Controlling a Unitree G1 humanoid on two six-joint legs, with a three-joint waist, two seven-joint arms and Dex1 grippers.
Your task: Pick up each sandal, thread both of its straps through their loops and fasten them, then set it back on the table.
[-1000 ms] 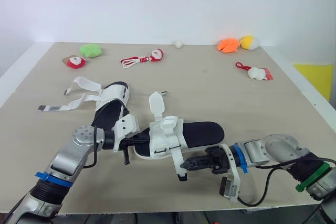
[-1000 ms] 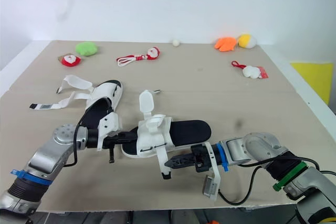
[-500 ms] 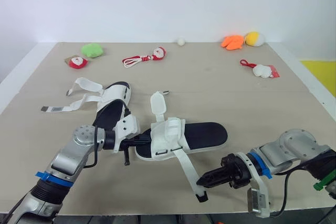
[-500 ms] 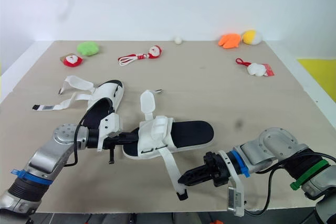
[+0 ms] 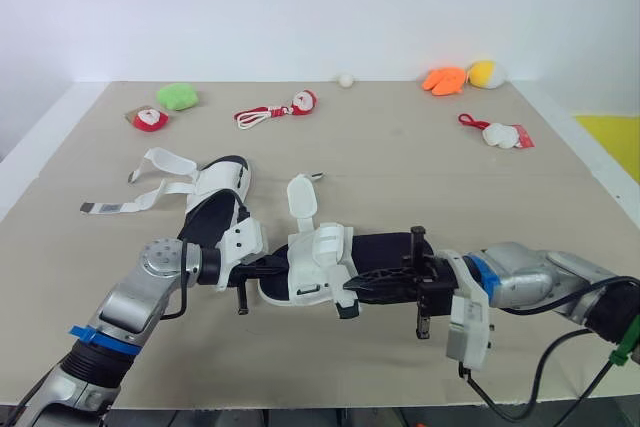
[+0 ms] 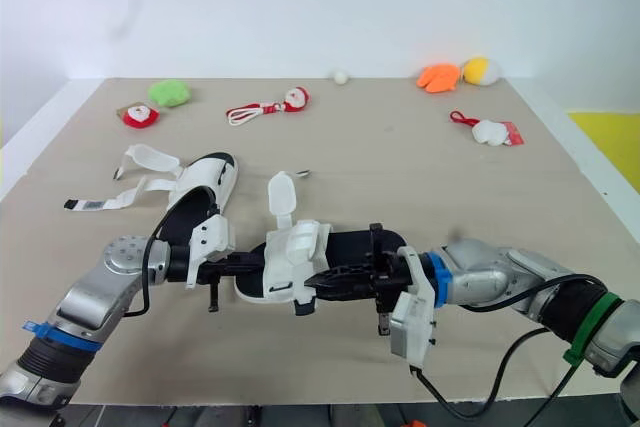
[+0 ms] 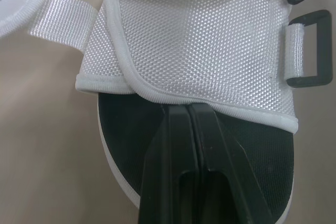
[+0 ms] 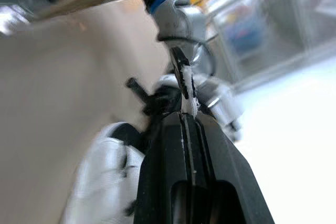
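left pincer (image 5: 272,268) clamped shut on toe end of white mesh sandal with black footbed (image 5: 388,251), near centre of beige table (image 5: 420,167). right pincer (image 5: 352,295) pinched tight on its white webbing strap (image 8: 187,91), touching the upper.

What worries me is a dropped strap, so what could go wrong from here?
The right gripper pinches the strap by its thin end, so it may slip before being fastened. The left gripper clamps the sandal only at the hem of its upper; a hard pull could twist it loose. The other sandal lies beside the left arm and might get nudged.
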